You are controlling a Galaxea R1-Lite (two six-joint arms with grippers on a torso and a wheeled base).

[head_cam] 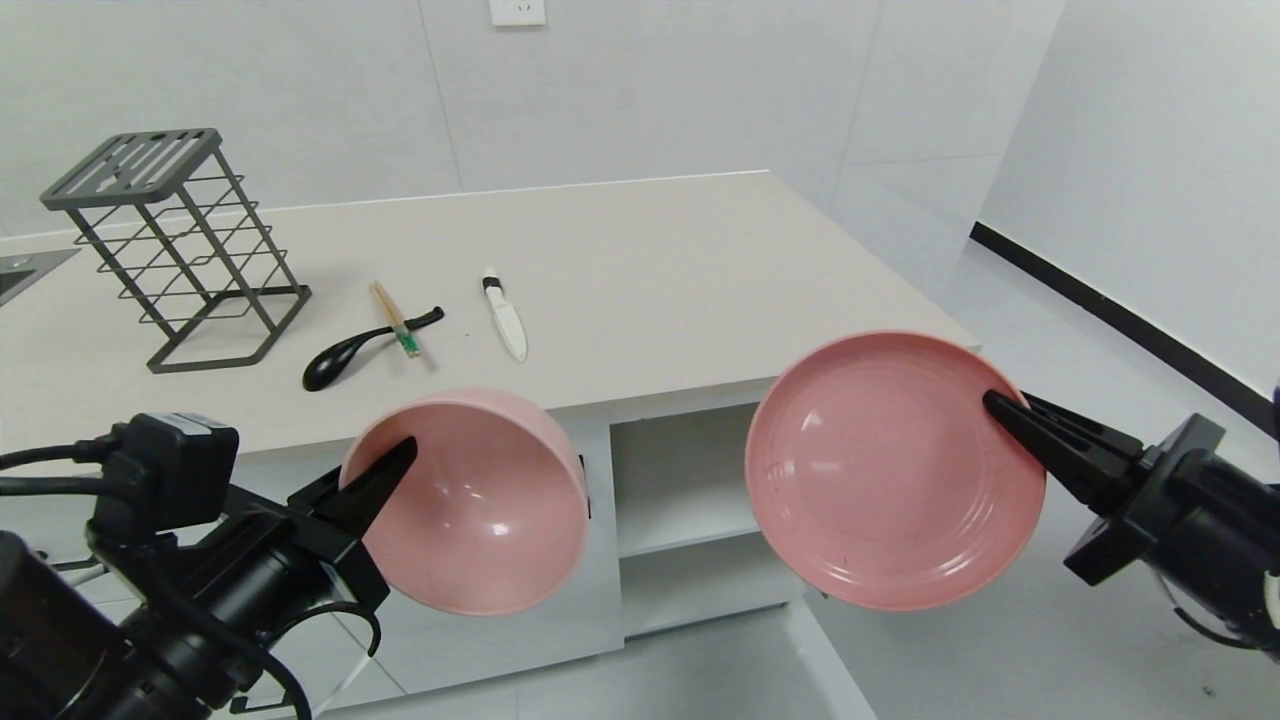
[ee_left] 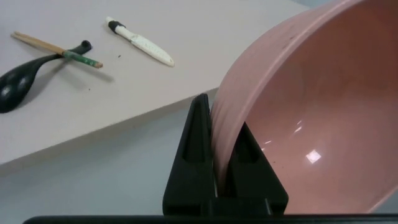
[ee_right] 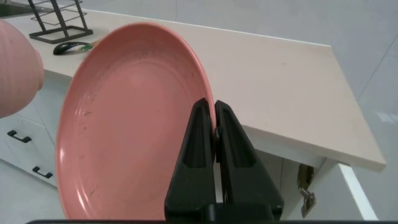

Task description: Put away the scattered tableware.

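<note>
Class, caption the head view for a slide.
Left claw grips a pink bowl, right claw a pink plate, before the counter.

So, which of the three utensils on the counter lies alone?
The white knife; the chopsticks lie across the black spoon's handle, nearer the wire rack.

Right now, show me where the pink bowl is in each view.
Head view: bowl low, left of centre, rim clamped in the left tool.
Left wrist view: bowl close up, rim in the tool, spoon beyond.
Right wrist view: bowl past the plate's rim, near the spoon.
Shared landmark: the black spoon on the counter.
</note>
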